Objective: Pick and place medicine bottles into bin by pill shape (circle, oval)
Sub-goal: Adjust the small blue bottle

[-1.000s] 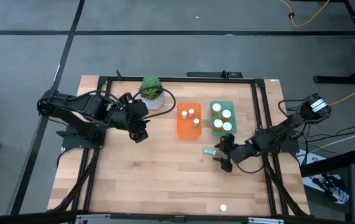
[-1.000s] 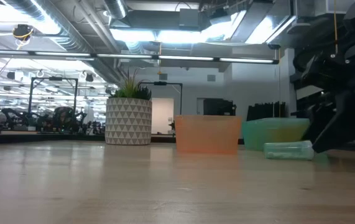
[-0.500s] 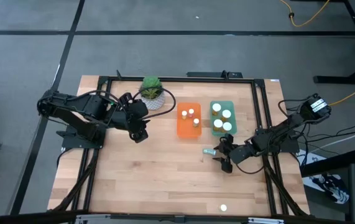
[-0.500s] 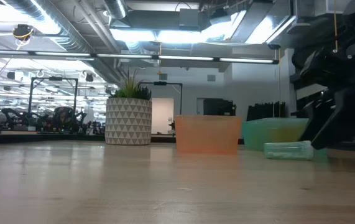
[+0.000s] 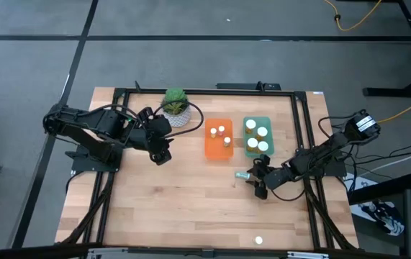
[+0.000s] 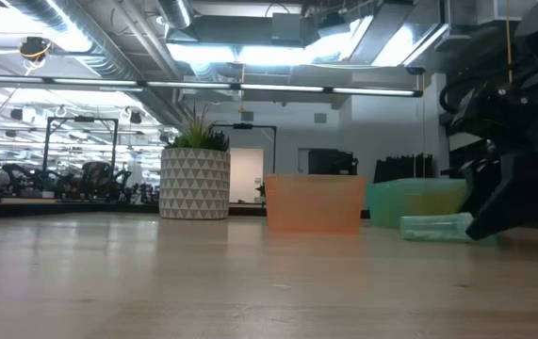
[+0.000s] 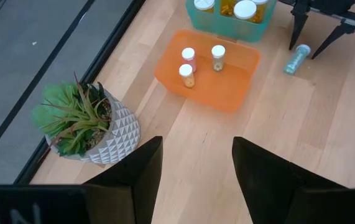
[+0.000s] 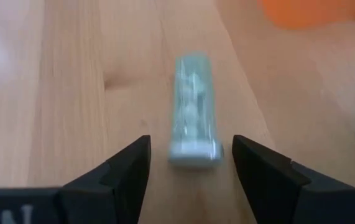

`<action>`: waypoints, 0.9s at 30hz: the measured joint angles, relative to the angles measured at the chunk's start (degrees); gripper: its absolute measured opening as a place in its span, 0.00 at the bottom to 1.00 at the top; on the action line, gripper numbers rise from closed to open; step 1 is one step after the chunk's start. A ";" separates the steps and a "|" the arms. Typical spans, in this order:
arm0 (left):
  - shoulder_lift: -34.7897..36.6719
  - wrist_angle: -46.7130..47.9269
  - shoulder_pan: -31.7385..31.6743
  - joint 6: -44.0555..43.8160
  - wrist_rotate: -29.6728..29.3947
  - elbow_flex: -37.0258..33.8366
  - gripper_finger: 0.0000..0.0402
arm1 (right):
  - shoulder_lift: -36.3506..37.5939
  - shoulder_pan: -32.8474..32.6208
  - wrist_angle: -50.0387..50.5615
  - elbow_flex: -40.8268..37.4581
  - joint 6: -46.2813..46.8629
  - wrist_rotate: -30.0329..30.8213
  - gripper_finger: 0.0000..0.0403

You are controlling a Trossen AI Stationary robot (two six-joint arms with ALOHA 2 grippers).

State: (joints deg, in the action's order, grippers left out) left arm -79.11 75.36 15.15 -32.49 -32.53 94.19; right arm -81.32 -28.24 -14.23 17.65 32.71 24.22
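Observation:
A pale green see-through bottle [image 5: 242, 175] lies on its side on the wood table, below the green bin; it also shows in the low view [image 6: 435, 226]. My right gripper [image 5: 258, 179] is open, low over the table. Its fingers stand on either side of the bottle's near end [image 8: 193, 149] without touching it. My left gripper [image 5: 160, 154] is open and empty, left of the bins. The orange bin [image 5: 209, 147] holds three white-capped bottles [image 7: 188, 76]. The green bin [image 5: 268, 122] holds several white-capped bottles [image 5: 262, 132].
A green plant in a white patterned pot [image 5: 175, 106] stands at the far edge, left of the orange bin. A small white round thing [image 5: 258, 240] lies near the table's near edge. Bare wood spreads between the two arms and toward the near edge.
My right gripper has eased down and a little toward the lying bottle, staying open. The bottle has not moved.

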 joint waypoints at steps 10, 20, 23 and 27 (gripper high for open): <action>0.02 0.00 -0.01 -0.04 0.00 0.00 0.47 | 0.00 0.02 -1.47 0.04 -1.59 0.31 0.57; 0.02 0.00 -0.01 -0.11 0.00 -0.02 0.47 | 0.00 0.02 -1.41 0.04 0.07 0.55 0.46; 0.00 0.00 0.00 -0.11 0.00 0.00 0.47 | 0.00 0.02 -1.41 0.04 0.14 0.05 0.41; 0.00 0.00 -0.01 -0.11 0.00 0.00 0.47 | 0.02 0.02 -1.57 0.16 1.58 -0.39 0.36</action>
State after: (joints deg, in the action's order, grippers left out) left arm -79.11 75.35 15.14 -32.60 -32.53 94.19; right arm -81.30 -28.23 -15.80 17.81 34.28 23.83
